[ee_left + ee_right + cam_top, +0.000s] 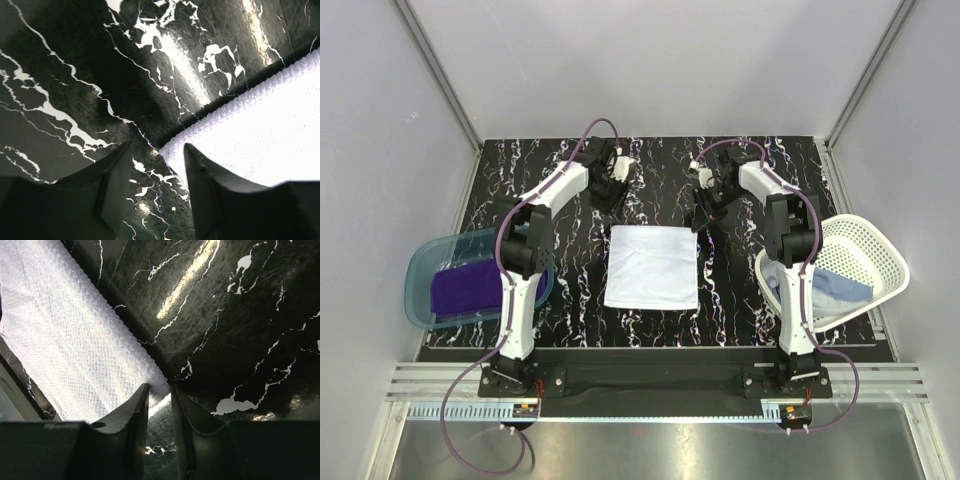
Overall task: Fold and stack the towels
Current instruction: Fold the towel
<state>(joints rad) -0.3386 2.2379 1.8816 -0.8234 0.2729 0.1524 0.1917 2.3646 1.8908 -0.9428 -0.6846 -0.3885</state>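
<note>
The white towel (653, 266) lies flat mid-way across the table (740, 290). The left gripper (157, 148) stands open astride its far-left corner. The right gripper (160, 387) sits narrow-jawed about the far-right corner, clamped or not you cannot tell. Close both fully on cloth before lifting, and raise the corners evenly.

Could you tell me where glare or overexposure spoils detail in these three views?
Top external: evenly lit, though the white towel shows little texture. Left wrist: the towel is blown out to flat white, and glare streaks the black marbled table. Right wrist: the weave reads clearly, with one bright streak on the table.
</note>
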